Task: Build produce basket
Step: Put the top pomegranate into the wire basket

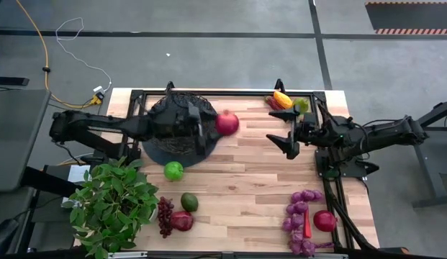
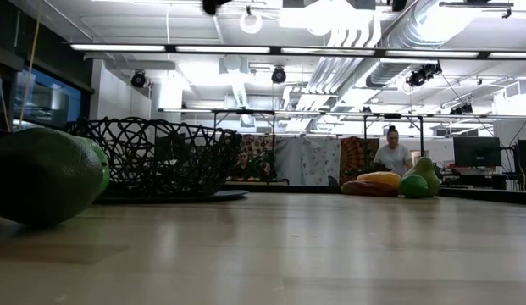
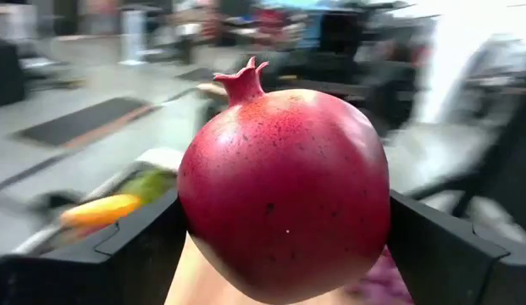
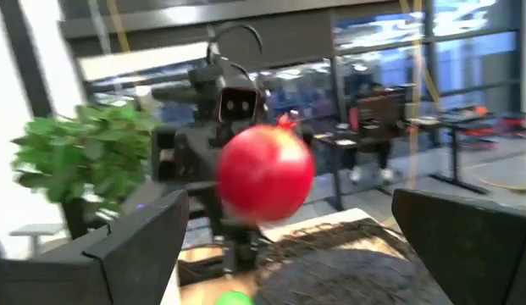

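Holding a red pomegranate [image 1: 227, 123] between clenched fingers, the left gripper [image 1: 214, 126] hangs above the table at the basket's [image 1: 165, 147] three o'clock rim, so one fruit is on its way in. My guess is the next move needs it carried back over the mesh and lowered before letting go. At three o'clock from that, the right gripper [image 1: 290, 133] waits with fingers spread, holding nothing.
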Robot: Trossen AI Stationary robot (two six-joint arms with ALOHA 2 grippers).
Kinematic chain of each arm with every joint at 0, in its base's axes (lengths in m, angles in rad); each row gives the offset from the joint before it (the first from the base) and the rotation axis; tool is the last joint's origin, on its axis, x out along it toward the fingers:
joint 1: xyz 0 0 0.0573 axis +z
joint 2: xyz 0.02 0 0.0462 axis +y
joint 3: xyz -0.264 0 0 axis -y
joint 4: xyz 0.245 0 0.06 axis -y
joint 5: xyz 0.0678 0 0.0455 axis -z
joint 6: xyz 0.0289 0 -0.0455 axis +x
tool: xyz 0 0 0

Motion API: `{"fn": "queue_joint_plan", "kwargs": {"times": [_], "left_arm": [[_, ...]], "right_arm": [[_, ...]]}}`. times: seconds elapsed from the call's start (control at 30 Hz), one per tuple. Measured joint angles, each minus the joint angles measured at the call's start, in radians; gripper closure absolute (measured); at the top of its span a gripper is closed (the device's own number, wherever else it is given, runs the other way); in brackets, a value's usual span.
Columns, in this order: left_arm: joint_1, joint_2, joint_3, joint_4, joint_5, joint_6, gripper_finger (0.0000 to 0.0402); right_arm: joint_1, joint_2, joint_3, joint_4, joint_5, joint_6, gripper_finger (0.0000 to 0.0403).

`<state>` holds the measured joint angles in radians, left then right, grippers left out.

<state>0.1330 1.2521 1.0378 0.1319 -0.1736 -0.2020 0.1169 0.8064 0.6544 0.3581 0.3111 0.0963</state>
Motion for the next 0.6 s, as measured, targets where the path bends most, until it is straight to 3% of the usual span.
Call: {"fn": "queue_joint_plan", "kwargs": {"times": [0.17,0.33,0.6], "left_arm": [[0.077,-0.12,0.0,-0.229,-0.138,0.012,0.0055],[0.174,-0.171,0.0,-0.444,-0.16,-0.04,0.0055],[0.269,-0.117,0.0,-0.841,-0.187,-0.133,0.0055]], "right_arm": [[0.0,-0.022,0.0,-0.042,0.104,0.028,0.0006],[0.0,-0.022,-0.001,-0.063,0.115,0.038,0.0006],[0.0,-0.02,-0.001,-0.122,0.114,0.087,0.0006]]}}
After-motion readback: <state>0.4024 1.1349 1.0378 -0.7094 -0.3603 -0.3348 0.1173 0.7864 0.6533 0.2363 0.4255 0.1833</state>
